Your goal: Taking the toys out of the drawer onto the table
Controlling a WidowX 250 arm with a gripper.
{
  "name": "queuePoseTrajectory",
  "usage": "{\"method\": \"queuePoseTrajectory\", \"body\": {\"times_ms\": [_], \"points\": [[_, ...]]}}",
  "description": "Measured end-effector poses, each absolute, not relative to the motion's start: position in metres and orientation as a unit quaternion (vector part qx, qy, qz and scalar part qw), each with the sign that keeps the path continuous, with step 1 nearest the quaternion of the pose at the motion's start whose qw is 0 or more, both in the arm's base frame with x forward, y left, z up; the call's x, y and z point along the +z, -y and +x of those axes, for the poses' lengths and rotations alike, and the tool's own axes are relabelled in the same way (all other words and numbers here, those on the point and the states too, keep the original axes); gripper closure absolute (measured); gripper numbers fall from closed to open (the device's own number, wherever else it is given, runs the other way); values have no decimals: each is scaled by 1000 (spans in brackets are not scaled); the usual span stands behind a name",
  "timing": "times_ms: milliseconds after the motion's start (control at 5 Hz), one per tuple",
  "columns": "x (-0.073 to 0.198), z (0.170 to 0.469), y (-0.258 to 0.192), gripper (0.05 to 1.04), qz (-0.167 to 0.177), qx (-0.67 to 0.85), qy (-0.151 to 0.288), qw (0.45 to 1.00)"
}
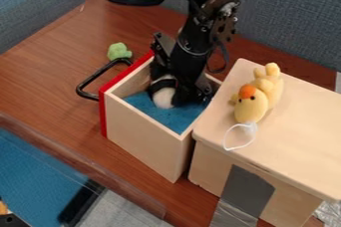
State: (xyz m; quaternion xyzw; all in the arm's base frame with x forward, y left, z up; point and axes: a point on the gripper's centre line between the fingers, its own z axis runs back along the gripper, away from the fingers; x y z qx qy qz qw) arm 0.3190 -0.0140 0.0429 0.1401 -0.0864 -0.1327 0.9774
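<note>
Nearest, at the lower left, a clear strip (86, 176) runs along the near edge of the wooden tabletop (60, 96). Grey tape (246, 191) runs down the near side of the pale wooden box (299, 136) on the right. Just left of the box sits the drawer (143, 136), open at the top, with a blue bottom (156, 114) and a red front (103, 114) facing left; a black handle (86, 84) sticks out from that front. On top of the box lies a yellow duck (252, 110) with an orange beak, a white loop (238, 146) at its near end. Inside the drawer is a black-and-white toy (164, 97), with the black gripper (178, 91) lowered in over it; I cannot tell whether the gripper is clamped on it. Beyond the handle, a green toy (118, 51) rests on the tabletop. Farthest back stand blue-grey panels (286, 17).
</note>
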Motion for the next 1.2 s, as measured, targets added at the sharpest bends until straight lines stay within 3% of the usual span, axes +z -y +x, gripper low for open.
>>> {"method": "queuePoseTrajectory", "body": {"times_ms": [200,600,800,1000,1200], "points": [[52,318,14,397,136,-124,91,979],[120,324,-12,397,99,-40,155,982],[133,324,-41,397,86,18,154,984],[137,340,-75,398,85,76,161,980],[117,362,-87,398,87,93,137,982]]}}
